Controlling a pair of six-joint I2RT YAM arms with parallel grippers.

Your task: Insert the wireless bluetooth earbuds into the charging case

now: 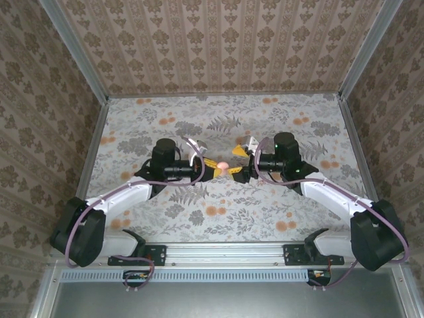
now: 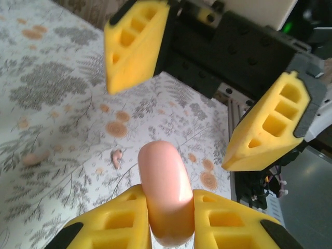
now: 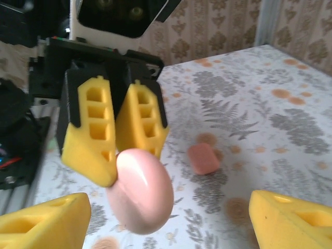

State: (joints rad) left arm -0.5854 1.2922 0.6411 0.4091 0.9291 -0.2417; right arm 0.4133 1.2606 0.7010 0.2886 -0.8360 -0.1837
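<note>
My left gripper is shut on a pale pink, rounded charging case, holding it by its edge above the table. The case looks closed. In the right wrist view the case hangs below the left gripper's yellow fingers. My right gripper stands open, its fingers wide on either side of the case without touching it. From above, both grippers meet at the case in the middle of the table. One tiny red-orange earbud lies on the cloth below the case.
A salmon rounded block lies on the floral cloth beyond the case, a blurred salmon patch in the left wrist view. Patterned walls enclose the table on three sides. A metal rail runs along its near edge.
</note>
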